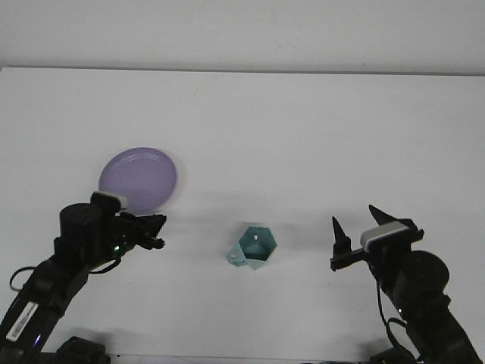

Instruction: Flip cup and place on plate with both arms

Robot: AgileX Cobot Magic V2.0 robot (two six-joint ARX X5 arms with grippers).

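Two grippers flank the cup, and neither holds it. It sits free on the white table, roughly midway between the arms, its teal faceted body tilted so the open mouth faces up and toward the camera; a paler part, probably the handle, sticks out at its lower left. Nothing shows inside it.

On the left, the gripper points rightward at the cup from just beside the plate's near edge. Its fingers are dark and bunched, and I cannot tell whether they are spread or pressed together. On the right, the gripper stands with its two fingers plainly spread and empty, tips up and not aimed at the cup.

Up and to the left of the cup lies the purple plate, empty, well apart from it, with clear table between the two. By my reading the left arm is the better placed for the carry: the cup lies straight along its reach and the plate is on its own side.
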